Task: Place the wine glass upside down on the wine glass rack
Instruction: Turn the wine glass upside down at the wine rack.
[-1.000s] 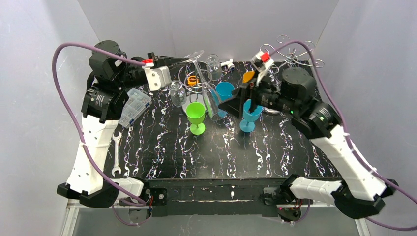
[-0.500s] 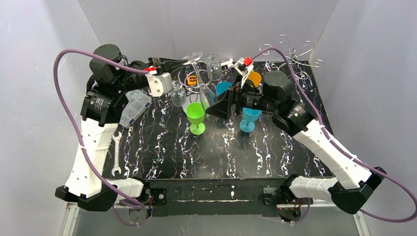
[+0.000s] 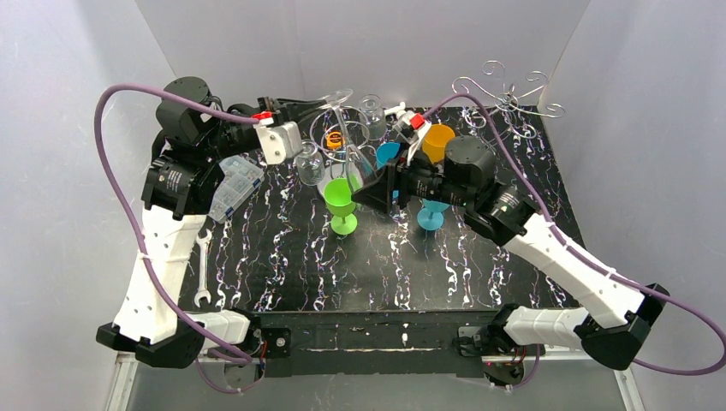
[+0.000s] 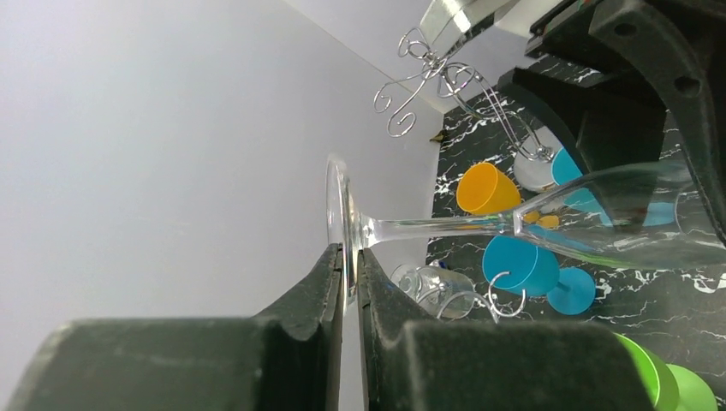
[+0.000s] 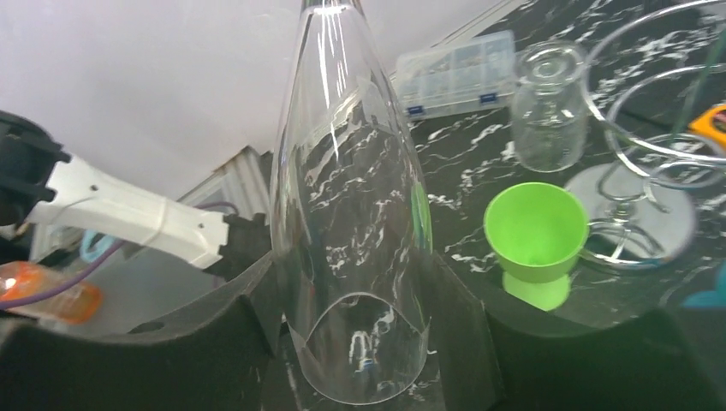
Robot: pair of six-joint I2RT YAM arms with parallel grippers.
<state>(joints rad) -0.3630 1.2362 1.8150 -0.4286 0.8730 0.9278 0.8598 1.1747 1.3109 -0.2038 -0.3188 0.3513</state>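
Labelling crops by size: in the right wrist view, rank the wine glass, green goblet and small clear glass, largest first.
1. wine glass, by far, though nearest the lens.
2-3. green goblet and small clear glass look alike; too close to rank.

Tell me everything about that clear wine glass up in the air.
The wine glass is clear, tall and narrow-bowled, with a thin stem and round foot. It hangs above the table, tilted, foot up. The left gripper pinches its foot; the right gripper flanks its bowl, contact unclear.
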